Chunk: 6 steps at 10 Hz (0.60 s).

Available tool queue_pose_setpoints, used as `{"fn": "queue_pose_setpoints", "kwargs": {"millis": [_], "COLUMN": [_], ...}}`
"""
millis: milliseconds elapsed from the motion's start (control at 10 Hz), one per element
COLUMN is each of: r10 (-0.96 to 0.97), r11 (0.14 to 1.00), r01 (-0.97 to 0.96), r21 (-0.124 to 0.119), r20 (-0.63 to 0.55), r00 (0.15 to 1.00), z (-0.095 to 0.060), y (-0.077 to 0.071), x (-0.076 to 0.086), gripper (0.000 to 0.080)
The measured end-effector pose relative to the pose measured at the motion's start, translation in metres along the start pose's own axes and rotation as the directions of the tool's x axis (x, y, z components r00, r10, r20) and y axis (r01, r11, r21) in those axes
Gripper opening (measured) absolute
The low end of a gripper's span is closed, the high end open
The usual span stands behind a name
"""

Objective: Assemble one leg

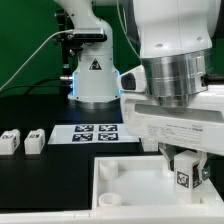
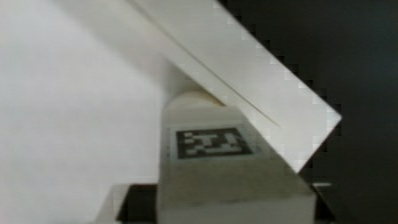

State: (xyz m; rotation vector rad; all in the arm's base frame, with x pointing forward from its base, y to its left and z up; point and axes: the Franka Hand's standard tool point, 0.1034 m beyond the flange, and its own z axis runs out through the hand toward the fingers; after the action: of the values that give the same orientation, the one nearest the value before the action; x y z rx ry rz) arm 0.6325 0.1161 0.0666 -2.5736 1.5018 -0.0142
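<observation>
My gripper (image 1: 182, 162) is shut on a white leg (image 1: 184, 176) with a black-and-white tag on its near face. It holds the leg upright at the exterior view's right, over the right edge of the big white tabletop (image 1: 120, 200). In the wrist view the leg (image 2: 217, 150) fills the middle between my dark fingers (image 2: 143, 200), with my gripper (image 2: 222, 208) closed on its sides. The leg's far end touches or overlaps the tabletop's raised rim (image 2: 249, 70); whether it sits in a socket is hidden.
Two more loose legs (image 1: 12, 141) (image 1: 35, 140) lie on the black table at the exterior view's left. The marker board (image 1: 98, 132) lies behind the tabletop. The robot base (image 1: 95, 75) stands at the back. A round socket (image 1: 107, 167) shows in the tabletop's corner.
</observation>
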Motion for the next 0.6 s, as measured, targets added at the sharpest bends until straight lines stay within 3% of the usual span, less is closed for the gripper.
{"fn": "queue_pose_setpoints", "kwargs": {"millis": [200,600], "r10": [0.320,0.784], "r11": [0.947,0.619], "r01": [-0.320,-0.786], "r21": [0.006,-0.008], "r20": [0.028,0.068], "r00": [0.947,0.617], "z": [0.0006,0.0024], "y": [0.0004,0.0009], "x": [-0.0011,-0.0020], "gripper": [0.0299,0.0300]}}
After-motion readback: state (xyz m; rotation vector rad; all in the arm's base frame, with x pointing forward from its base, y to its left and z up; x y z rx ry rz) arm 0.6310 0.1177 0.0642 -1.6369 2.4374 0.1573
